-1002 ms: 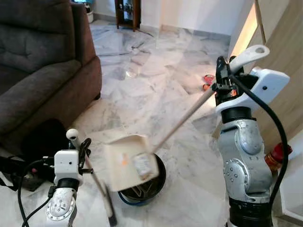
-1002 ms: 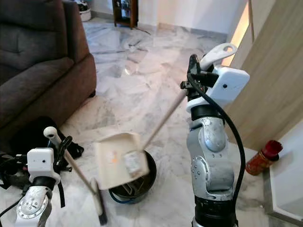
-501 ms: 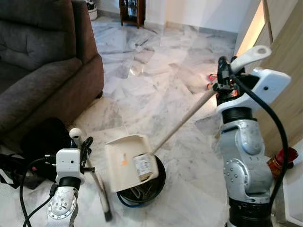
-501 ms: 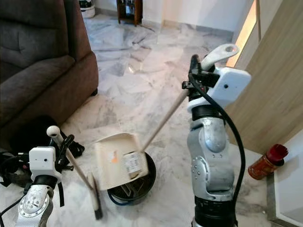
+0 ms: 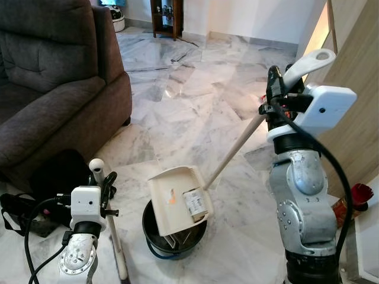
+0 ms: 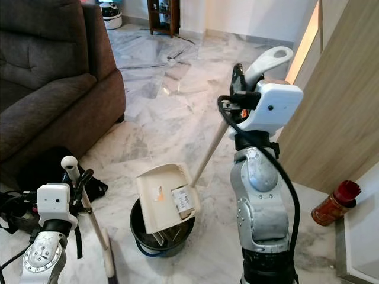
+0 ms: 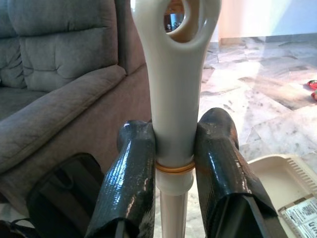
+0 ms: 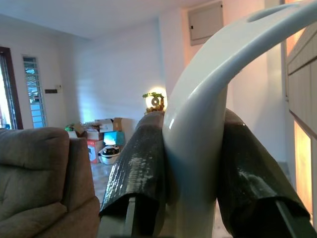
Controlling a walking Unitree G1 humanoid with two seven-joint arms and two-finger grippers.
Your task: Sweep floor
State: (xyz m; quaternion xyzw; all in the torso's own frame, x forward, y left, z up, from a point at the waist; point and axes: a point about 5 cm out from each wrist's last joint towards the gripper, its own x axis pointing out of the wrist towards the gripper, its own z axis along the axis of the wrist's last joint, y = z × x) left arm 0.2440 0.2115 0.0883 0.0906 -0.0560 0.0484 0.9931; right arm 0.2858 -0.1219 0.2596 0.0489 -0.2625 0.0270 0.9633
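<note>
My right gripper (image 5: 273,94) is shut on the white handle (image 8: 208,129) of a long-handled cream dustpan (image 5: 177,201). The pan is tipped upright over a black bin (image 5: 155,236) on the marble floor, with a label stuck to it. My left gripper (image 5: 105,188) at the lower left is shut on the broom handle (image 7: 173,99); the stick runs down toward the floor beside the bin. In the left wrist view both black fingers (image 7: 130,178) clamp the handle just above an orange band.
A dark brown sofa (image 5: 53,89) fills the left. A black bag with cables (image 5: 35,195) lies below it. A wooden panel (image 5: 361,71) rises on the right, with a red bottle (image 6: 331,204) at its foot. Open marble floor (image 5: 189,100) stretches ahead toward a wooden cabinet (image 5: 166,15).
The dustpan has shifted right and further over the bin. The broom has swung closer to vertical. The camera view has shifted slightly.
</note>
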